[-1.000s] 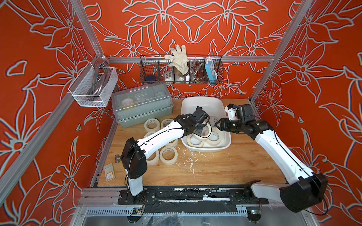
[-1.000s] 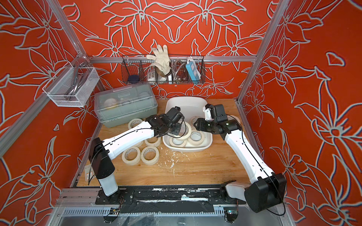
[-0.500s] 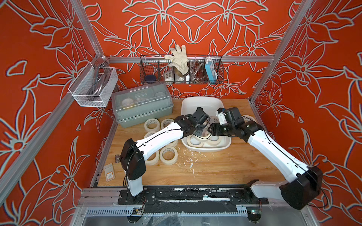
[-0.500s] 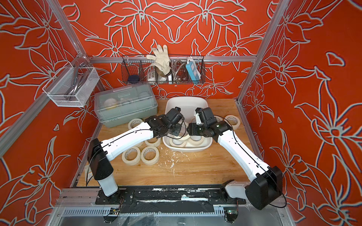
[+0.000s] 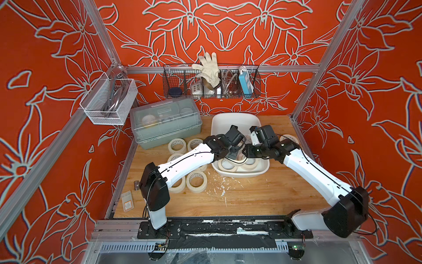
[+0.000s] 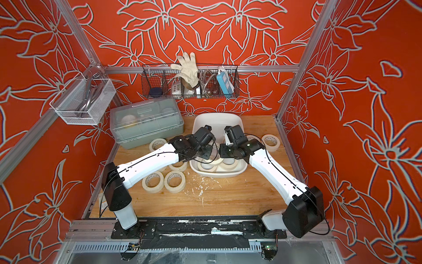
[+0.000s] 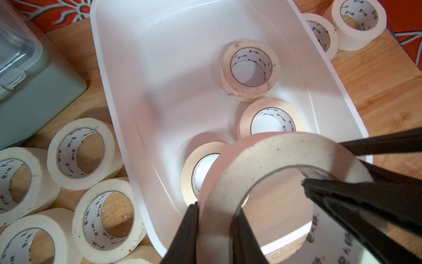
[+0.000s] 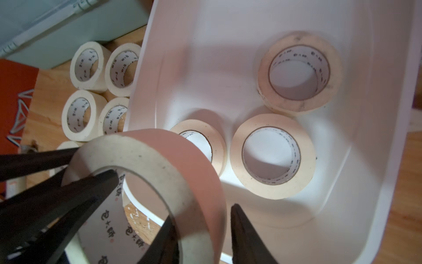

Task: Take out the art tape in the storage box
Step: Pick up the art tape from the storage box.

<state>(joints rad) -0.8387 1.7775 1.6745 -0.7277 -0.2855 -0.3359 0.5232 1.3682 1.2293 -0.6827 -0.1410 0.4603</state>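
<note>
Nearest, the bare surface (image 5: 251, 201) carries only white flecks. A cluster of loose rolls (image 7: 51, 160) already stands outside at the box's 8 to 9 o'clock.

Over the 7 o'clock corner of the box (image 7: 148, 68) hangs the lifted roll (image 7: 274, 146), tilted and clear of the floor. The left tool (image 7: 215, 206) is clamped on its wall, one finger in the core and one on the outer face. The right tool (image 8: 202, 212) straddles the wall opposite in the same way. A sliver of gap seems to show at its outer finger, so I cannot tell whether it is pinching yet.

Beyond that, three rolls (image 8: 271, 190) lie flat in the box's near half — the 12 o'clock end is bare. Two more rolls (image 6: 270, 142) sit on the surface at the box's 2 o'clock.

Each roll looks light and stiff, with matte paper that should not slip and nothing to break. The wall pinch, core to outer face, looks like the sound hold — though two tools on one ring means that one must let go before it travels.
</note>
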